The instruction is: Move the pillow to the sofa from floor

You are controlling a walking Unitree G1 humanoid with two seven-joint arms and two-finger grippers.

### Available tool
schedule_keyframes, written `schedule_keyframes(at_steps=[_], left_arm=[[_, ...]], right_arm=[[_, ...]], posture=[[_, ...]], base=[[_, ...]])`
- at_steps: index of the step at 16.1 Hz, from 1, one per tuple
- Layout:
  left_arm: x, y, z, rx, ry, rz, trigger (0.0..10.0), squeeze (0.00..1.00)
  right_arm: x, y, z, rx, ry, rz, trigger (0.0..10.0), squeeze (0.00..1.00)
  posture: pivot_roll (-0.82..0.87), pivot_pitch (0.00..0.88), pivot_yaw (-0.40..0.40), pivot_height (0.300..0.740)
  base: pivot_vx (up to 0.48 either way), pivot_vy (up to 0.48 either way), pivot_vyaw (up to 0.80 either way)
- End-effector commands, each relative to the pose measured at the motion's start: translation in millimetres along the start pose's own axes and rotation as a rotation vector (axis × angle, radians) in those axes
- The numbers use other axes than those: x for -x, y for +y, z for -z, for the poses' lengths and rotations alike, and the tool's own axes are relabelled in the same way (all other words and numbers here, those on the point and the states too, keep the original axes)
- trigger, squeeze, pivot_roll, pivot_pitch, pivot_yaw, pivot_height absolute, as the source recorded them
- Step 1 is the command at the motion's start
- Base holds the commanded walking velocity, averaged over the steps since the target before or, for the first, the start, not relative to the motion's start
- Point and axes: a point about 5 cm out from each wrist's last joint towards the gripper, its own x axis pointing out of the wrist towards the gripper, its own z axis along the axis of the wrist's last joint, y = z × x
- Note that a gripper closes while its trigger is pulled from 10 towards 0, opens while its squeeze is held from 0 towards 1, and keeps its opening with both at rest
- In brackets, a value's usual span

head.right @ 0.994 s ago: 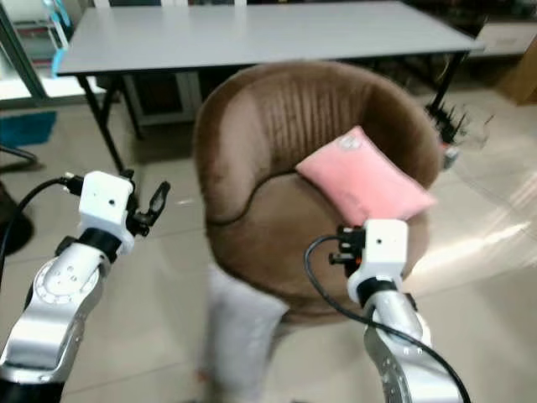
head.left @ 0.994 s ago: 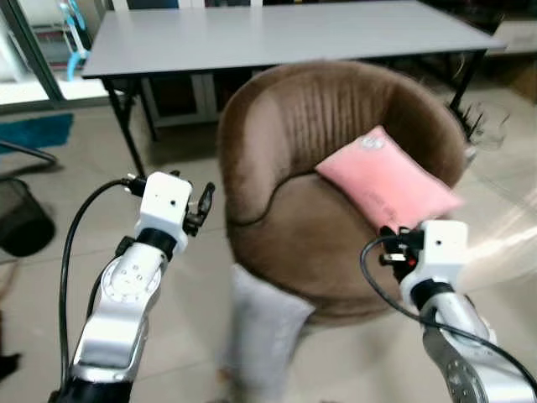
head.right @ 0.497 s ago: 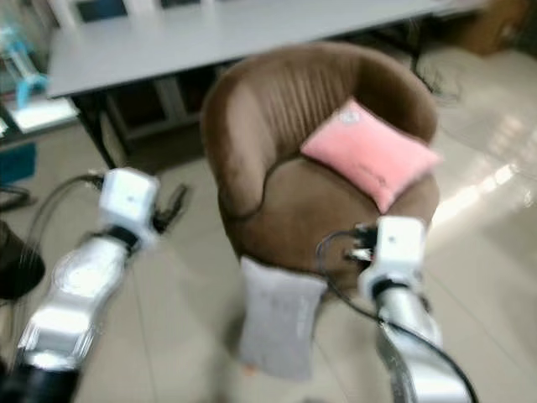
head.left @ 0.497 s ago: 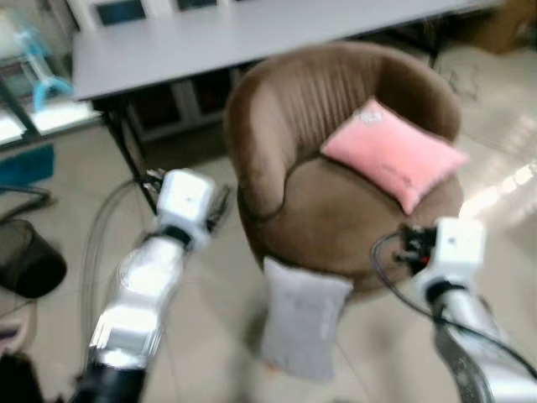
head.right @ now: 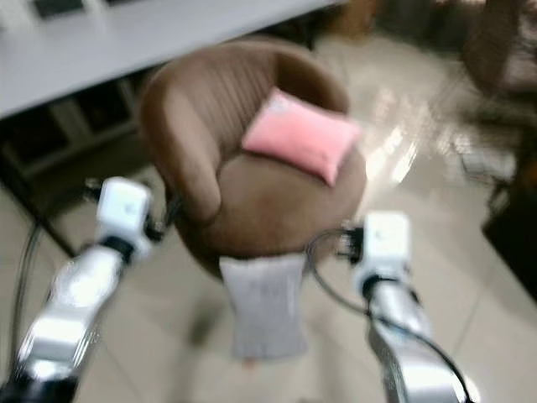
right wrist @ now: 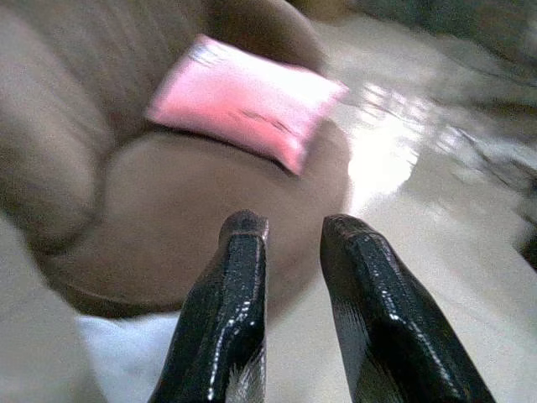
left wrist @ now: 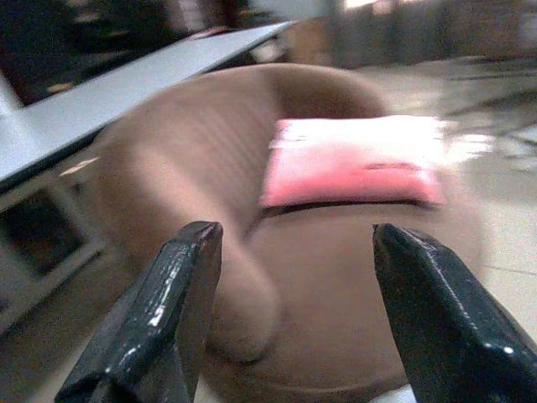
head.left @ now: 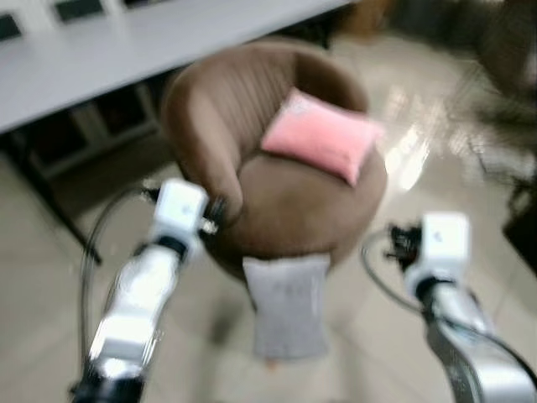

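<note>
A grey pillow [head.left: 289, 306] stands on the floor, leaning against the front of a round brown armchair [head.left: 285, 210]. A pink pillow [head.left: 319, 134] rests on the chair's seat against its back. My left gripper [head.left: 216, 216] is raised beside the chair's left arm, open and empty; its wrist view looks past the fingers [left wrist: 180, 294] at the chair and the pink pillow [left wrist: 352, 159]. My right gripper [head.left: 399, 241] hovers to the right of the chair's front, its fingers [right wrist: 239, 277] nearly together with nothing between them. The views are blurred.
A long grey table [head.left: 84, 59] stands behind the chair. Glossy tiled floor [head.left: 419, 151] spreads to the right, with dark furniture [head.left: 524, 227] at the right edge. Open floor lies in front of the grey pillow.
The camera has swung and moved, so the chair sits further left and the grey pillow shows whole. Both arms keep their raised pose.
</note>
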Motion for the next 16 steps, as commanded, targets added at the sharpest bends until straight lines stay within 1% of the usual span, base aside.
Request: schedule_keyframes(at_steps=[1,5,9,16], left_arm=[[1.3,8.8,-3.3,-0.029,-0.012,-0.023,10.0,0.00],[3.7,8.8,-2.0,-0.028,-0.008,-0.029,10.0,0.00],[6.8,7.0,-0.9,-0.035,-0.004,-0.017,10.0,0.00],[2.6,4.6,-2.1,-0.036,-0.010,-0.003,10.0,0.00]], right_arm=[[0.3,5.3,-3.9,-0.006,-0.009,-0.015,10.0,0.00],[1.8,4.2,-1.0,-0.022,0.008,-0.008,10.0,0.00],[4.5,4.7,0.9,-0.027,0.014,-0.011,10.0,0.00],[2.7,0.8,-0.8,-0.008,0.014,0.000,10.0,0.00]], posture=[[-0.06,0.027,0.042,0.740],[-0.06,0.039,0.031,0.740],[-0.06,0.041,0.041,0.740],[-0.06,0.055,0.036,0.740]], base=[[0.000,0.439,-0.80],[0.000,0.441,-0.80],[0.000,0.439,-0.80],[0.000,0.438,-0.80]])
